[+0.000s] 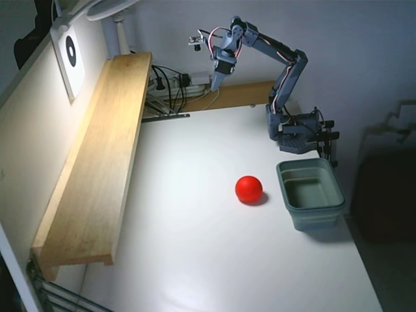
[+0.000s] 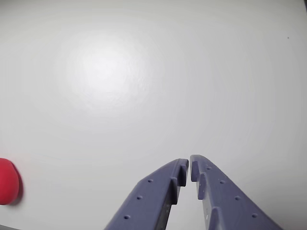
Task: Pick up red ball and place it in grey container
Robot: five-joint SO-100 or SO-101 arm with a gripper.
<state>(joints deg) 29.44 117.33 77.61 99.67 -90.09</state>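
Observation:
The red ball [image 1: 249, 188] lies on the white table, just left of the grey container [image 1: 311, 194] in the fixed view. The container stands upright and looks empty. My gripper [image 1: 215, 84] hangs high above the far part of the table, well away from the ball and pointing down. In the wrist view my gripper [image 2: 189, 165] is shut and holds nothing, its tips nearly touching. The ball's edge shows at the wrist view's lower left [image 2: 8, 181]. The container is out of the wrist view.
A long wooden shelf [image 1: 97, 162] runs along the left side of the table. Cables and a power strip [image 1: 174, 83] lie at the back. The arm's base [image 1: 294, 130] is clamped at the right edge, behind the container.

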